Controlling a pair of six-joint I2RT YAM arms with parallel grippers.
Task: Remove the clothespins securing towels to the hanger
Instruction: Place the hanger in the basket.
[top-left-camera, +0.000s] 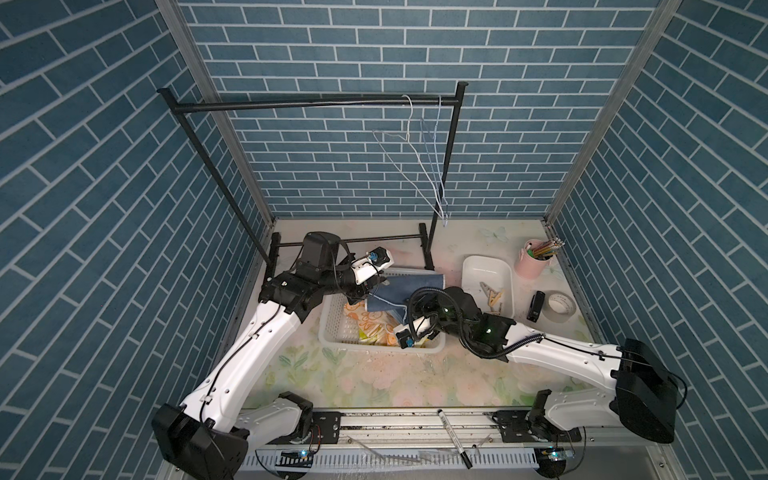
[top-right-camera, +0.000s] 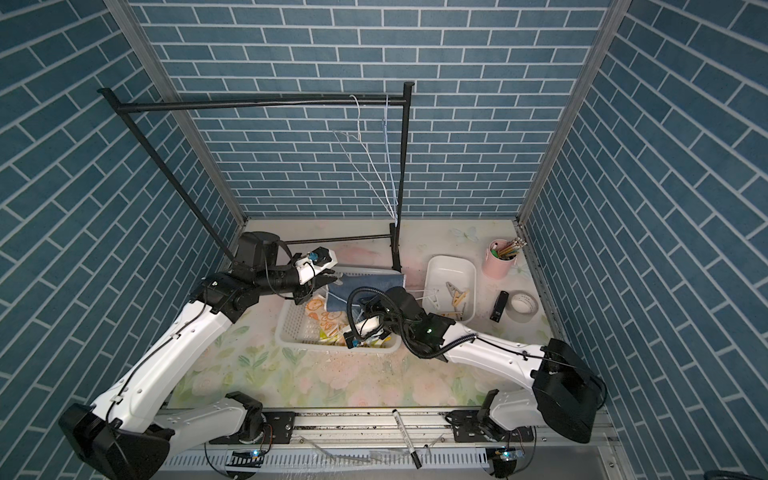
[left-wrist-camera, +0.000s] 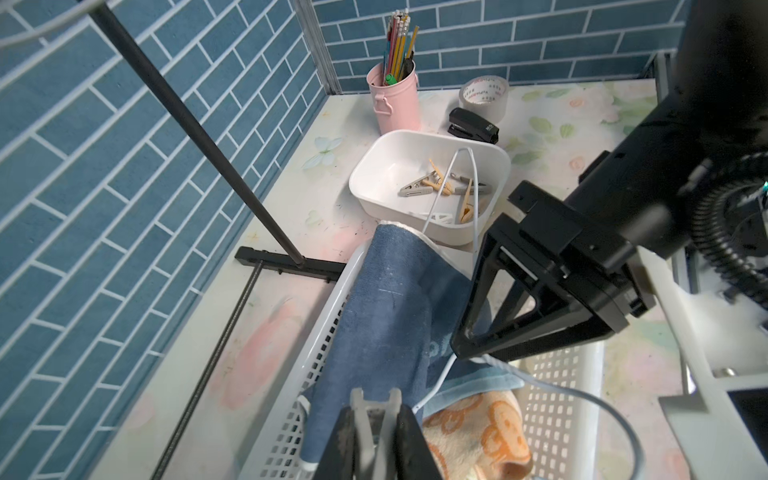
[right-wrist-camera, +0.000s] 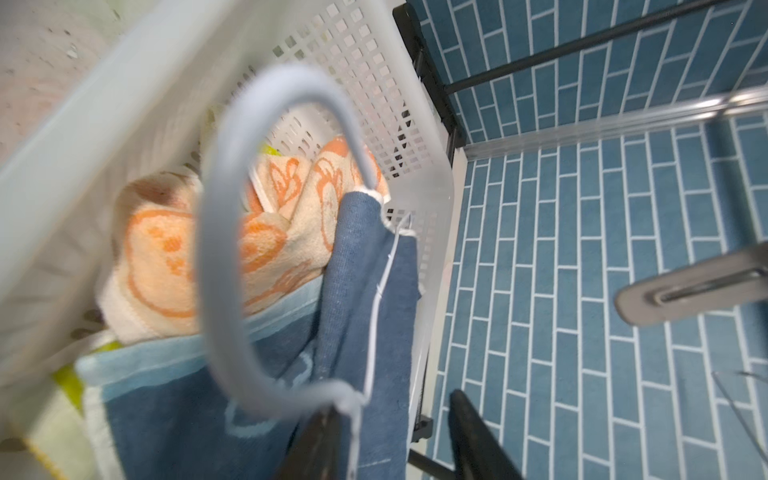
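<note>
In the left wrist view my left gripper (left-wrist-camera: 374, 411) is shut on a pale grey-white clothespin (left-wrist-camera: 368, 419). Its two prongs stick out towards the denim-blue towel (left-wrist-camera: 386, 311); I cannot tell whether they touch the cloth. That towel (top-left-camera: 399, 291) hangs over a white wire hanger (left-wrist-camera: 465, 166) lying across the basket (top-left-camera: 332, 320). Under it lie the orange-cream towel (right-wrist-camera: 166, 249) and a yellow-green one (right-wrist-camera: 66, 382). My right gripper (right-wrist-camera: 395, 432) is open beside the hanger's hook (right-wrist-camera: 216, 232), which rests against one finger. Several clothespins (top-left-camera: 492, 297) lie in the white tray (top-left-camera: 469, 266).
A black garment rack (top-left-camera: 316, 104) stands at the back with two bare wire hangers (top-left-camera: 415, 166) on its bar. A pink cup of pencils (top-left-camera: 534, 262), a stapler (top-left-camera: 536, 305) and a tape roll (top-left-camera: 561, 305) sit at the right. A marker (top-left-camera: 453, 436) lies on the front rail.
</note>
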